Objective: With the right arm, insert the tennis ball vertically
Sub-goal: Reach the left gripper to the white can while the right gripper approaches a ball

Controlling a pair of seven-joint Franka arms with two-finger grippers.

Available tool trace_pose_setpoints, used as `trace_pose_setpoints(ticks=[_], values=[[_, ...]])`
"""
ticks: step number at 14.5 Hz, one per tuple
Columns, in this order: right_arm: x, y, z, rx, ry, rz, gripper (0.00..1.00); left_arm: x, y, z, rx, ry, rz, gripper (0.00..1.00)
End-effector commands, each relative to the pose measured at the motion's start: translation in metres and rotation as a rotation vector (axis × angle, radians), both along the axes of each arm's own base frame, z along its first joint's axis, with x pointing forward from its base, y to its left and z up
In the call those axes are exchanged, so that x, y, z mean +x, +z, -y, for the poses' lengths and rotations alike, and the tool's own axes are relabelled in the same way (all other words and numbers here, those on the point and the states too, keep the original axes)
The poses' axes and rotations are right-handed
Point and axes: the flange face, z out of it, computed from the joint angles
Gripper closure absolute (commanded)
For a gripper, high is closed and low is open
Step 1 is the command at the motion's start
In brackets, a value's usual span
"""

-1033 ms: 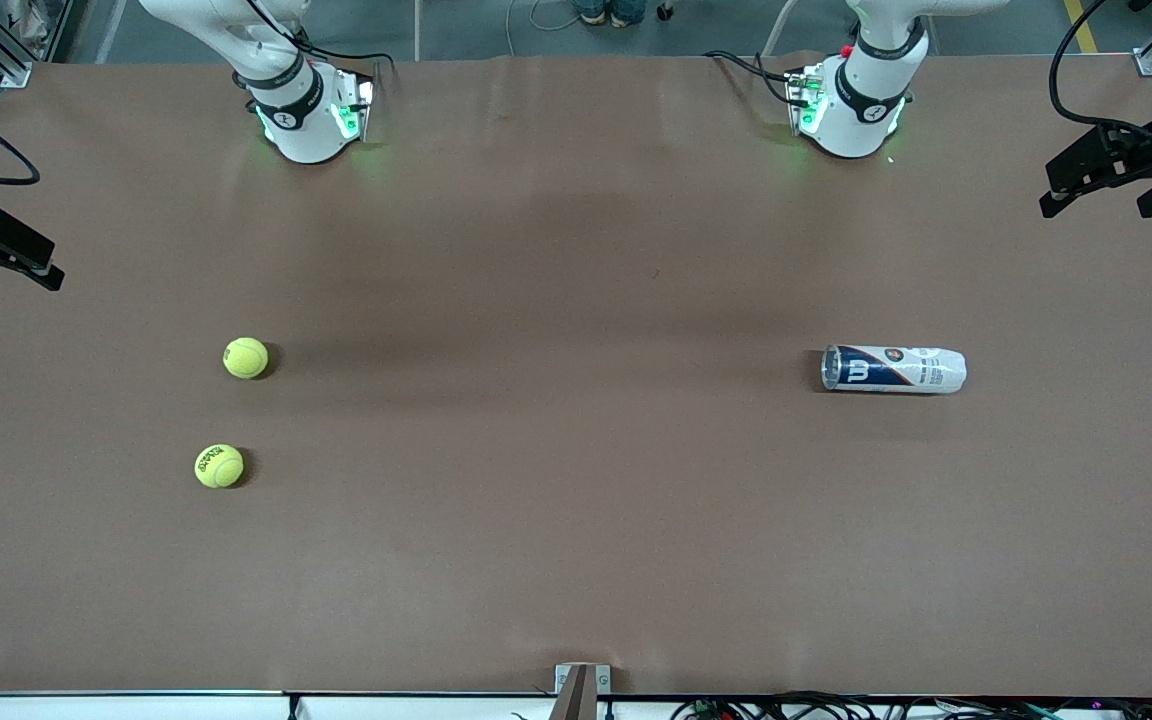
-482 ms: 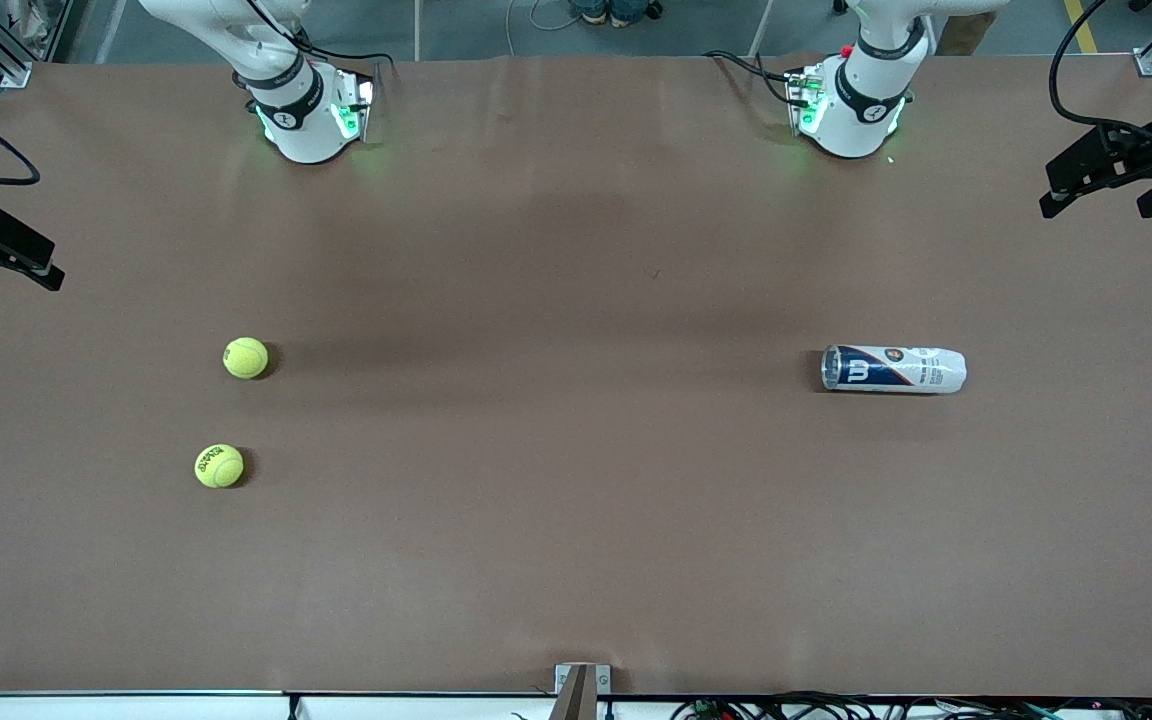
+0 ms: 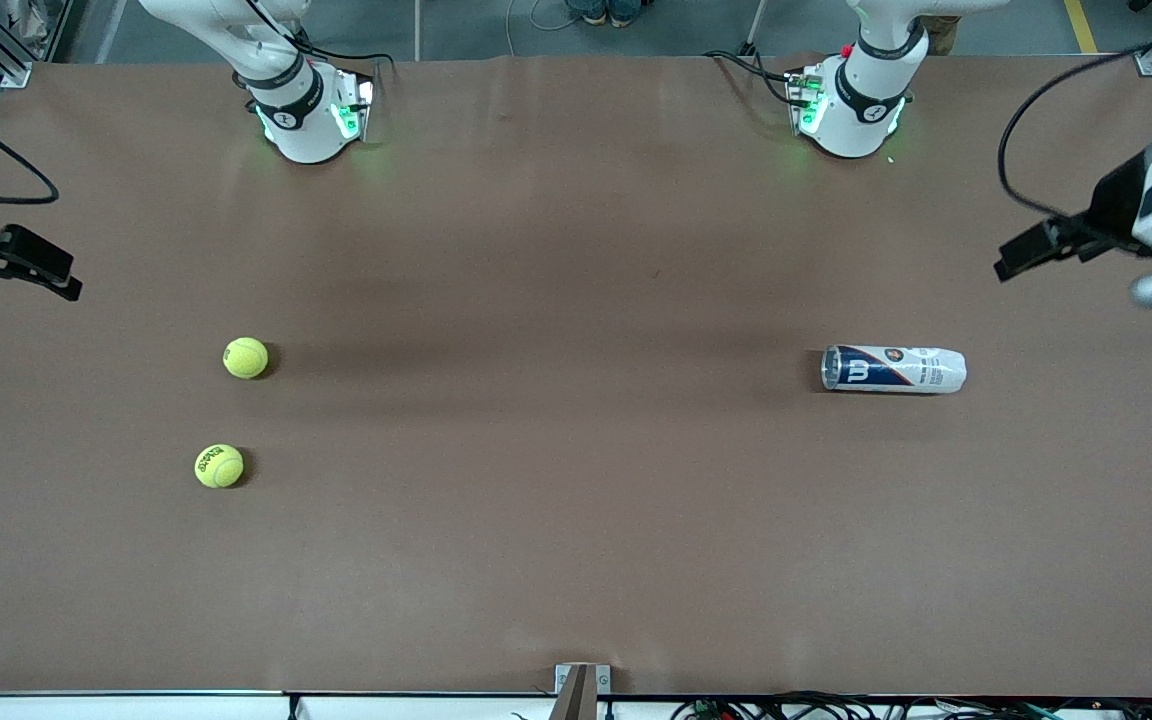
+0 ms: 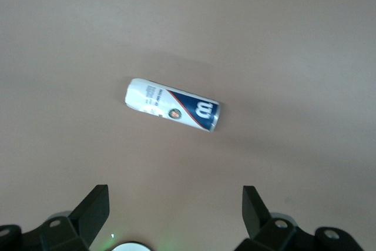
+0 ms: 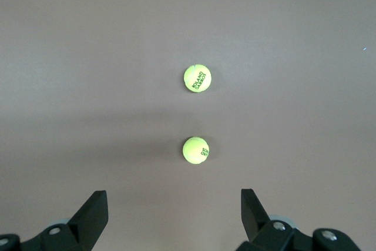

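Brown matte tabletop [image 3: 576,520]: fuzzy balls [image 5: 197,78] [image 5: 195,150] show printed lettering from right wrist; glossy can [image 3: 892,369] lies sideways; both jaws open, empty.

Item count: two tennis balls [image 3: 245,358] [image 3: 219,466], one ball can [image 3: 892,369] lying on its side, on one worktop [image 3: 576,520]. Two arms, each with one tool.

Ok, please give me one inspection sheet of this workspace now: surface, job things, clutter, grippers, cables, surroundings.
Surface: brown table, bare in the middle.
Job's things: two tennis balls toward the right arm's end; ball can lying on its side toward the left arm's end.
Clutter: nothing seen.
Grippers: left gripper open, over the can; right gripper open, over the balls; both hold nothing.
Cables: black cables at both arms.
Surroundings: grey floor above the table edge.
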Motion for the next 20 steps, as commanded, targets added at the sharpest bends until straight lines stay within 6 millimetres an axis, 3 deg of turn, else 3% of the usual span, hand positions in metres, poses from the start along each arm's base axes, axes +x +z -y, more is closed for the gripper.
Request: trace_pose_setpoints(ticks=[1, 5, 8, 9, 13, 15, 20], values=[[0.019, -0.035, 0.0, -0.006, -0.001, -0.065, 0.0, 0.009, -0.041, 0.001, 0.105, 0.192, -0.014, 0.0], [0.04, -0.091, 0.0, -0.005, 0.004, -0.159, 0.0, 0.026, -0.133, 0.043, 0.261, 0.441, 0.002, 0.0], [0.05, -0.122, -0.015, -0.005, 0.03, -0.206, 0.0, 0.031, -0.205, 0.057, 0.35, 0.606, 0.053, 0.0], [0.051, -0.123, -0.026, -0.006, 0.048, -0.203, 0.0, 0.034, -0.226, 0.061, 0.381, 0.651, 0.063, 0.0], [0.055, -0.126, -0.031, -0.009, 0.057, -0.185, 0.0, 0.046, -0.306, 0.059, 0.521, 0.858, 0.178, 0.0], [0.058, -0.126, -0.03, -0.008, 0.054, -0.167, 0.0, 0.044, -0.33, 0.054, 0.58, 0.933, 0.218, 0.0], [0.066, -0.118, -0.023, -0.016, 0.049, -0.095, 0.0, 0.021, -0.353, 0.046, 0.634, 1.042, 0.225, 0.0]])
